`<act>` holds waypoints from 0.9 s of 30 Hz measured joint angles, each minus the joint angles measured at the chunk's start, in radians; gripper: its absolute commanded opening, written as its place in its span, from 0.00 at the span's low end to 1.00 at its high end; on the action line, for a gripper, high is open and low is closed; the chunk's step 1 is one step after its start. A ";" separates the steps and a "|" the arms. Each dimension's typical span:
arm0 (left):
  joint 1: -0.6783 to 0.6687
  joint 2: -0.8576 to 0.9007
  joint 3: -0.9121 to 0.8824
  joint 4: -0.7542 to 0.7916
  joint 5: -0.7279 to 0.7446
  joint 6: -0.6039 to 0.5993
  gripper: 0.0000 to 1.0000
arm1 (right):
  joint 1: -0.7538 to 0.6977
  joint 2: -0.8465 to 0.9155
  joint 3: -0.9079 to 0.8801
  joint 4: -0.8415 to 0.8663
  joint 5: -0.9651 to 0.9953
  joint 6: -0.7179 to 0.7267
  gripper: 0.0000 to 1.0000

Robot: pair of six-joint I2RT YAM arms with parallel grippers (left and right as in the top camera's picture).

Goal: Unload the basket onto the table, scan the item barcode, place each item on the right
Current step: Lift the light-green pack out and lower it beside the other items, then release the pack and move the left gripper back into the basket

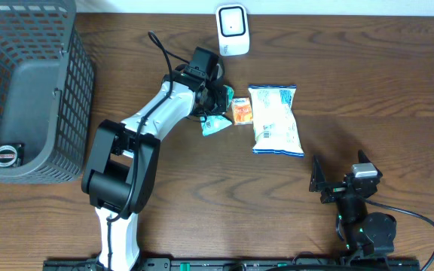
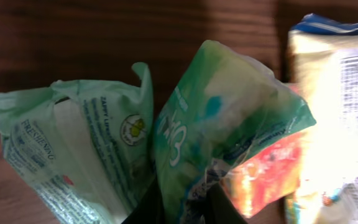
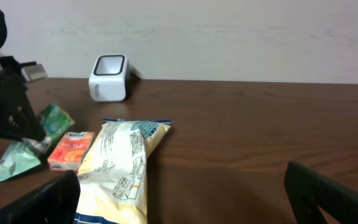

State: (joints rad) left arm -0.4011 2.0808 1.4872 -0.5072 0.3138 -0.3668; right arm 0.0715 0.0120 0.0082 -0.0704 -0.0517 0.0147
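A crumpled green packet (image 1: 215, 126) hangs from my left gripper (image 1: 218, 105), which is shut on its middle. In the left wrist view the dark fingers (image 2: 146, 213) pinch the green packet (image 2: 229, 124) at the bottom of the frame. The white barcode scanner (image 1: 232, 30) stands at the table's back edge, beyond the left gripper. The right wrist view shows the scanner (image 3: 109, 77) and the green packet (image 3: 16, 160) at far left. My right gripper (image 1: 345, 181) rests near the front right, open, with nothing between its fingers.
A small orange box (image 1: 240, 111) lies beside the green packet, touching a white and yellow snack bag (image 1: 275, 119). A grey plastic basket (image 1: 59, 90) fills the left side, with a small round item (image 1: 6, 155) inside.
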 measured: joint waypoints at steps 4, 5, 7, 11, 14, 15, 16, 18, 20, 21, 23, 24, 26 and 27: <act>0.001 0.000 0.000 -0.022 -0.015 -0.005 0.08 | 0.000 0.000 0.000 0.000 0.000 0.000 0.99; 0.002 0.000 0.000 -0.027 -0.018 -0.013 0.08 | 0.000 0.000 0.000 0.000 0.000 0.000 0.99; 0.005 0.000 0.000 -0.035 -0.021 -0.037 0.08 | 0.000 0.000 0.000 0.000 0.000 0.000 0.99; 0.012 0.000 0.000 -0.030 0.001 -0.093 0.41 | 0.000 0.000 0.000 0.000 0.000 0.000 0.99; 0.014 -0.001 0.000 -0.014 0.059 -0.116 0.49 | 0.000 0.000 0.000 0.000 0.000 0.000 0.99; 0.014 -0.001 0.000 -0.009 0.082 -0.122 0.52 | 0.000 0.000 0.000 0.000 0.000 0.000 0.99; 0.014 -0.001 0.000 -0.004 0.106 -0.127 0.56 | 0.000 0.000 0.000 0.000 0.000 0.000 0.99; 0.014 -0.003 0.000 -0.001 0.146 -0.135 0.61 | 0.000 0.000 0.000 0.000 0.000 0.000 0.99; 0.014 -0.011 0.000 -0.002 0.171 -0.137 0.61 | 0.000 0.000 0.000 0.000 0.000 0.000 0.99; 0.015 -0.020 0.000 -0.002 0.180 -0.138 0.61 | 0.000 0.000 0.000 0.000 0.000 0.000 0.99; 0.018 -0.043 0.000 -0.002 0.191 -0.138 0.59 | 0.000 0.000 0.000 0.000 0.000 0.000 0.99; 0.020 -0.062 0.000 -0.002 0.197 -0.138 0.59 | 0.000 0.000 0.000 0.000 0.000 0.000 0.99; 0.029 -0.113 0.000 -0.002 0.204 -0.135 0.59 | 0.000 0.000 0.000 0.000 0.000 0.000 0.99; 0.035 -0.142 0.000 -0.002 0.206 -0.130 0.59 | 0.000 0.000 0.000 0.000 0.000 0.000 0.99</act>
State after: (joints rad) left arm -0.3664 1.9392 1.4876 -0.5087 0.5201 -0.4973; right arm 0.0715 0.0120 0.0082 -0.0704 -0.0521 0.0147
